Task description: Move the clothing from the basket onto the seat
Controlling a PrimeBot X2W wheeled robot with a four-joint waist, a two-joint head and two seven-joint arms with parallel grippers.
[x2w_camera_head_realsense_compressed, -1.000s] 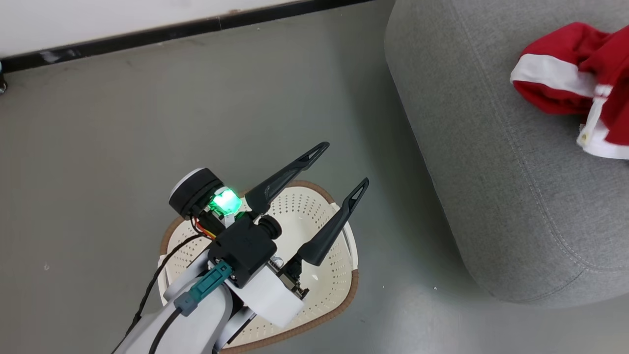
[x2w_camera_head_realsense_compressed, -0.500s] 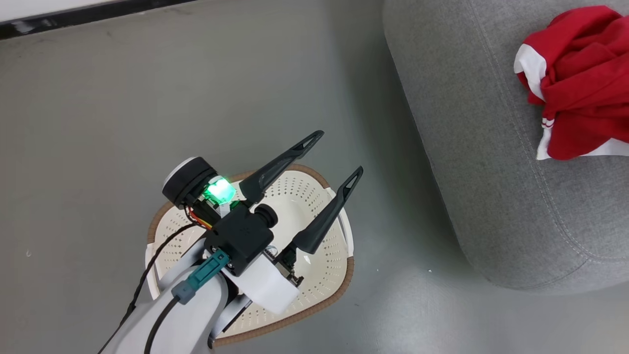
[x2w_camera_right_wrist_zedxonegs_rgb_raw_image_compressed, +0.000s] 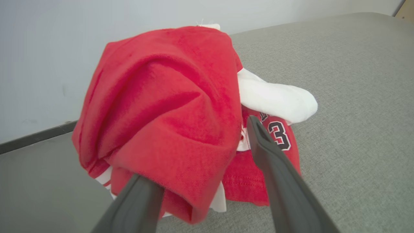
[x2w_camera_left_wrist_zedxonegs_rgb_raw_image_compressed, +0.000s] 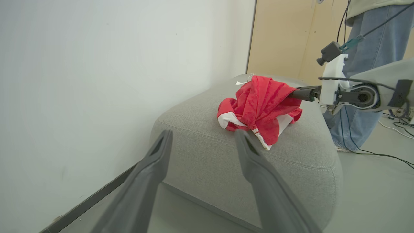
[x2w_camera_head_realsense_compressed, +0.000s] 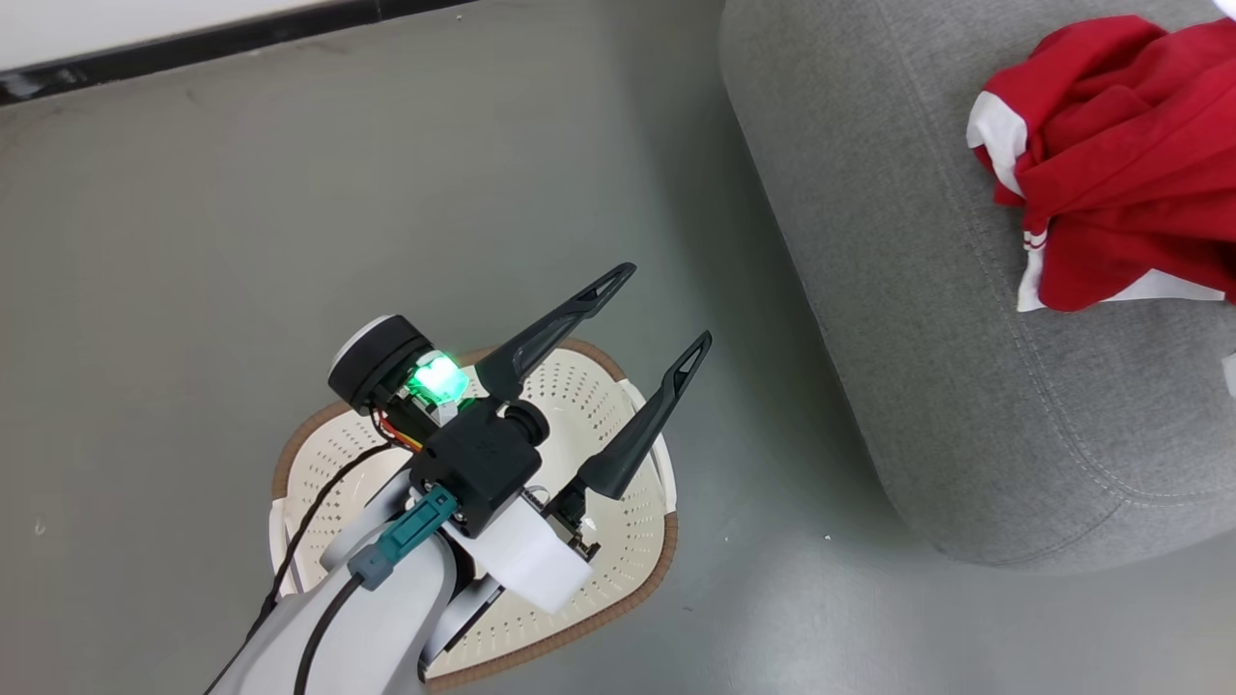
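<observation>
Grey floor (x2w_camera_head_realsense_compressed: pixel 193 241). Found soft red-white fabric clothing (x2w_camera_head_realsense_compressed: pixel 1110 193) heaped on large grey upholstered seat (x2w_camera_head_realsense_compressed: pixel 917 386), oval cream perforated basket (x2w_camera_head_realsense_compressed: pixel 637 526) seemingly bare. Noted left pincer (x2w_camera_head_realsense_compressed: pixel 666 304) spread above basket, right pincer (x2w_camera_right_wrist_zedxonegs_rgb_raw_image_compressed: pixel 197 152) splayed under cloth. Judged only withdrawal left.

Grey floor (x2w_camera_head_realsense_compressed: pixel 193 241), white wall (x2w_camera_left_wrist_zedxonegs_rgb_raw_image_compressed: pixel 97 64), black baseboard (x2w_camera_head_realsense_compressed: pixel 241 34).

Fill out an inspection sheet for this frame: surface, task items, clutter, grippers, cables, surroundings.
Surface: grey floor; light grey seat.
Job's things: red-and-white clothing bunched on the seat; basket on the floor, no garment visible inside.
Clutter: nothing seen.
Grippers: left gripper open above the basket; right gripper open, fabric draped over one finger.
Cables: black cable along the left arm; loose cables on the floor beside the seat.
Surroundings: white wall, dark baseboard, person in jeans behind the seat.
</observation>
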